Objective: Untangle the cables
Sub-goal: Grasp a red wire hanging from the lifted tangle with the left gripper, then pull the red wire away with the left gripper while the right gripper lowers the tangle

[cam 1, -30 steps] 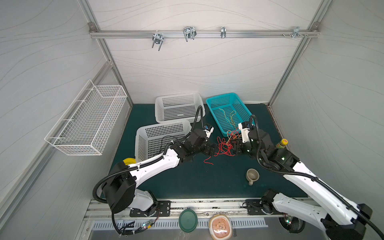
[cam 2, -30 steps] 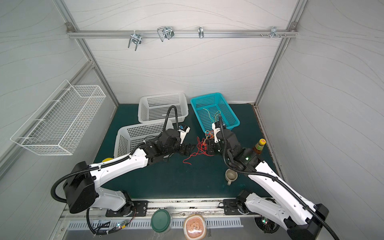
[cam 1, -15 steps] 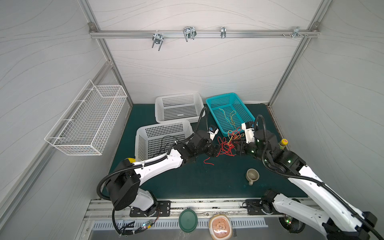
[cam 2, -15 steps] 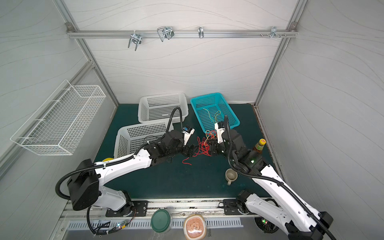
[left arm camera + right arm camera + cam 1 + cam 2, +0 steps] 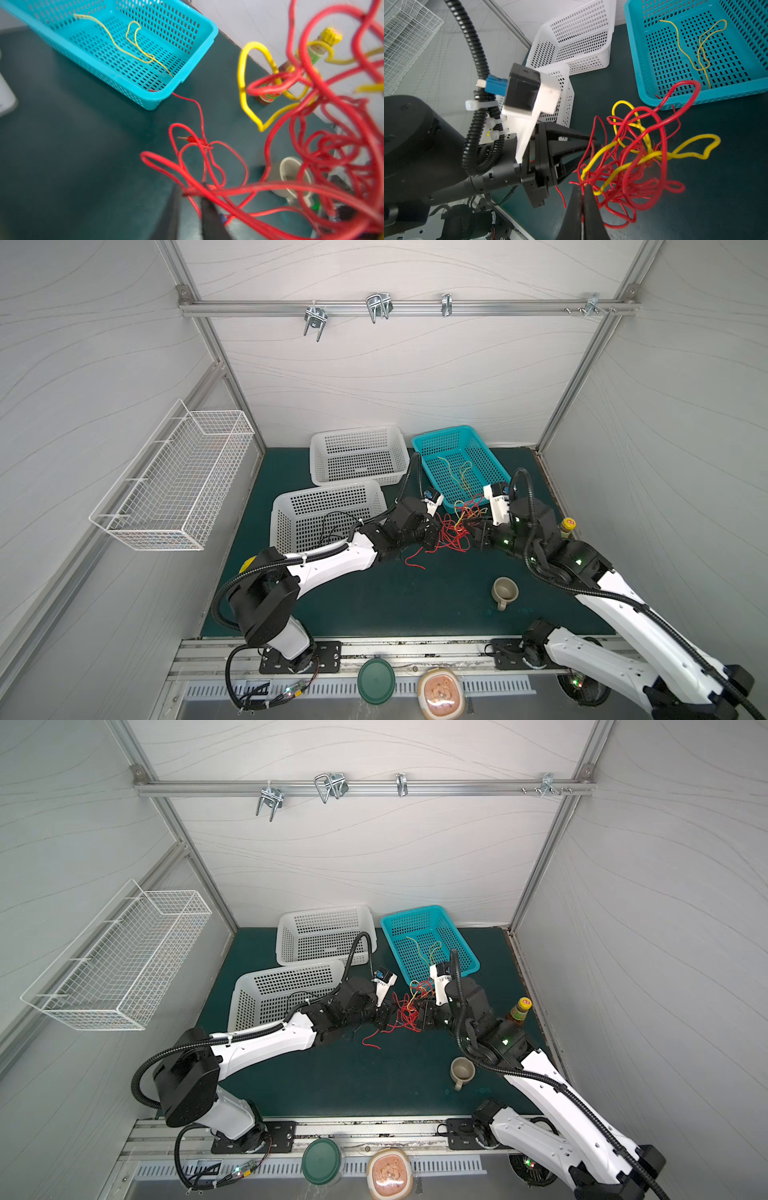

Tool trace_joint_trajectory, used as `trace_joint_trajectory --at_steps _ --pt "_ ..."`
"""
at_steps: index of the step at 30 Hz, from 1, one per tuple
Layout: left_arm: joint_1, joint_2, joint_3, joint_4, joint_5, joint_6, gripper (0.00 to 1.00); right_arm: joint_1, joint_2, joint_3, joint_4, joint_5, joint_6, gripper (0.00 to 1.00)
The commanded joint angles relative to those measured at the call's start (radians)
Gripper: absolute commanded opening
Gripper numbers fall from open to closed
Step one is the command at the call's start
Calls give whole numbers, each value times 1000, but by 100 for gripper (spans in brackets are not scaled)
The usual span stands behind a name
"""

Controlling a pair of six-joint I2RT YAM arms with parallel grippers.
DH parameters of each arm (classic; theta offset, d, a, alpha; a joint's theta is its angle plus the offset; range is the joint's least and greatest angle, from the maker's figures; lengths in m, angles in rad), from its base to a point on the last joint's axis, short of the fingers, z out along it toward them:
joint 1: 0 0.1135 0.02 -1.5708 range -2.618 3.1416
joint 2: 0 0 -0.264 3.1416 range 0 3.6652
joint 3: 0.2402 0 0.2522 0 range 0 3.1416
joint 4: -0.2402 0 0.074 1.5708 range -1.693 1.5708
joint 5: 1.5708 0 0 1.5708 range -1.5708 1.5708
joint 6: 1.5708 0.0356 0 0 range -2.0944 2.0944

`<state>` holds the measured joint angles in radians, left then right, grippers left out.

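The cables form a tangle of red and yellow strands hanging between my two grippers, just above the green mat in front of the teal basket. My left gripper is slightly open around a red strand at the tangle's left side. My right gripper is shut on red strands at the tangle's right side. A loose red end trails on the mat. One red strand runs to the basket's rim. A yellow cable lies inside the teal basket.
Two white baskets stand at the back left; the nearer holds a thin black cable. A mug lies near the right arm and a bottle stands at the right wall. A wire rack hangs on the left wall.
My left gripper has reached into the tangle with its fingers still apart around a red strand. The right gripper has stayed shut on the tangle and shifted slightly.
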<state>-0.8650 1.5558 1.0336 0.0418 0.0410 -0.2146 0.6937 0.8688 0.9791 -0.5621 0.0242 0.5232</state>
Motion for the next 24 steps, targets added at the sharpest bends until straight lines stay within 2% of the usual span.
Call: trace_joint_trajectory --at_steps 1,6,12,24 --pt "0 16 34 41 -5 -5 0 -15 7 6 34 1 11 0" --pt "0 -4 8 36 -44 -12 0 -45 15 -36 23 53 21 0" --pt "0 -26 1 -53 -173 -19 0 -95 33 -129 8 117 35 0" --pt "1 -84 -21 -123 -290 -17 0 -224 110 -297 18 148 52 0"
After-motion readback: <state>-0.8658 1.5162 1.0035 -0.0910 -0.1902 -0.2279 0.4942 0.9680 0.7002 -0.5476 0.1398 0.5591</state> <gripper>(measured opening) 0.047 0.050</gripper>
